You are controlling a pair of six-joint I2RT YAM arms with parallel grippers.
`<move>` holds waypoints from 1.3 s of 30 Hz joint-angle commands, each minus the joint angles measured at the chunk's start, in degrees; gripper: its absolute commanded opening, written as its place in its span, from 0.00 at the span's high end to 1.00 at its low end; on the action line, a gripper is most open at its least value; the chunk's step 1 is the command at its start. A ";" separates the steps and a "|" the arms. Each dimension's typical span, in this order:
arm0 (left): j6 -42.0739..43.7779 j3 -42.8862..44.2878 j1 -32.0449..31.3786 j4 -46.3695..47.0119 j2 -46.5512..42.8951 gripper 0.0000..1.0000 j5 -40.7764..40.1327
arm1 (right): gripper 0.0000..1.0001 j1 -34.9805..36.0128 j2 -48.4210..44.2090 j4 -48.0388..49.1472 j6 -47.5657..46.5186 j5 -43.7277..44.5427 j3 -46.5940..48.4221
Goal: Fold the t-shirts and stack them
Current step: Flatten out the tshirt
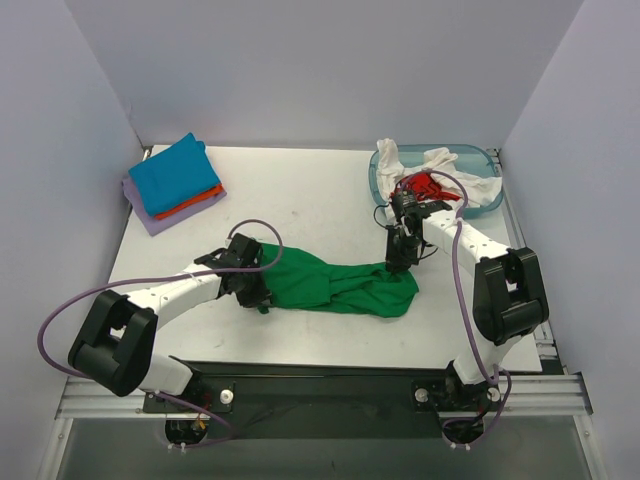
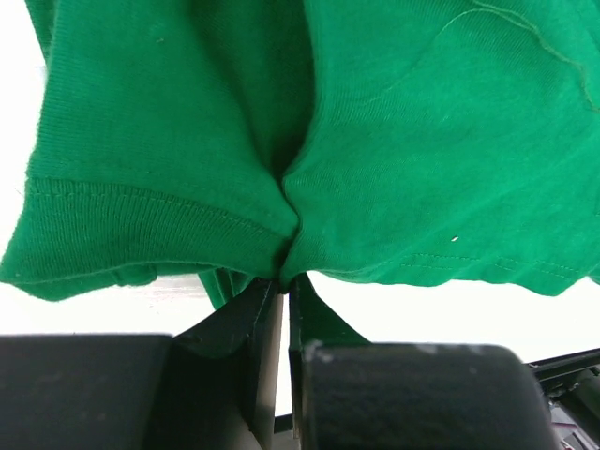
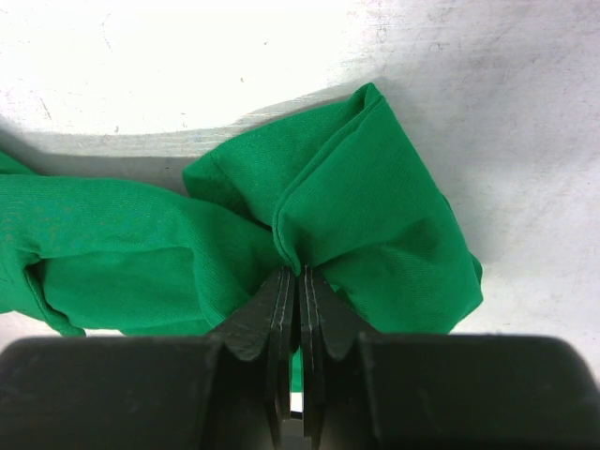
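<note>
The bright green t-shirt (image 1: 335, 285) lies bunched and stretched between my two grippers on the white table. My left gripper (image 1: 256, 292) is shut on its left end; in the left wrist view the jaws (image 2: 284, 278) pinch a fold of green cloth (image 2: 187, 141) by a hemmed edge. My right gripper (image 1: 398, 262) is shut on the right end; in the right wrist view (image 3: 300, 272) the jaws pinch a fold of the green shirt (image 3: 375, 225). Folded blue (image 1: 178, 173), orange (image 1: 195, 203) and lavender (image 1: 150, 212) shirts are stacked at the back left. White (image 1: 440, 165) and red (image 1: 428, 186) shirts lie in the tub.
The translucent blue plastic tub (image 1: 482, 206) stands at the back right, just behind my right arm. Grey walls close in the table on the left, right and back. A purple cable loops over each arm.
</note>
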 commanded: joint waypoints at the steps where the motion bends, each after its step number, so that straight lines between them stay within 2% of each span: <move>1: 0.55 1.35 -0.25 -0.52 -0.81 0.87 -0.36 | 0.97 0.38 -1.65 -1.78 -0.18 0.09 -0.04; 4: 0.29 2.23 -0.34 -3.15 -3.18 0.90 -0.97 | 0.97 0.29 -1.91 -1.87 -0.10 0.09 -0.21; 5: 0.20 2.32 -0.34 -4.46 -4.93 0.96 -1.15 | 0.97 0.29 -2.00 -1.96 -0.10 0.09 -0.12; 7: -0.15 2.84 -0.25 -5.35 -6.69 1.00 -1.59 | 0.97 0.29 -1.83 -1.87 -0.10 0.00 -0.12; 16: -1.21 5.56 -0.16 -11.24 -14.52 1.00 -2.64 | 0.97 0.29 -3.32 -2.75 -0.18 -0.79 -0.30; 20: -1.29 8.11 0.45 -13.70 -16.54 1.00 -4.14 | 0.97 0.90 -8.75 -3.98 -0.18 -1.14 -1.70; 23: -0.86 10.13 2.90 -15.64 -18.74 1.00 -5.98 | 0.98 1.86 -13.67 -5.21 -0.79 -1.32 -3.20; 31: 4.33 13.13 18.62 -21.17 -27.43 1.00 -5.98 | 0.98 9.16 -22.91 -14.60 -5.02 0.53 -6.01; 34: 6.09 12.95 22.32 -23.45 -29.11 1.00 -6.60 | 0.90 10.13 -25.81 -18.20 -4.58 -0.43 -8.99; 39: 6.70 9.71 25.85 -25.31 -31.48 1.00 -6.69 | 0.76 9.70 -29.86 -22.70 -1.51 6.94 -12.77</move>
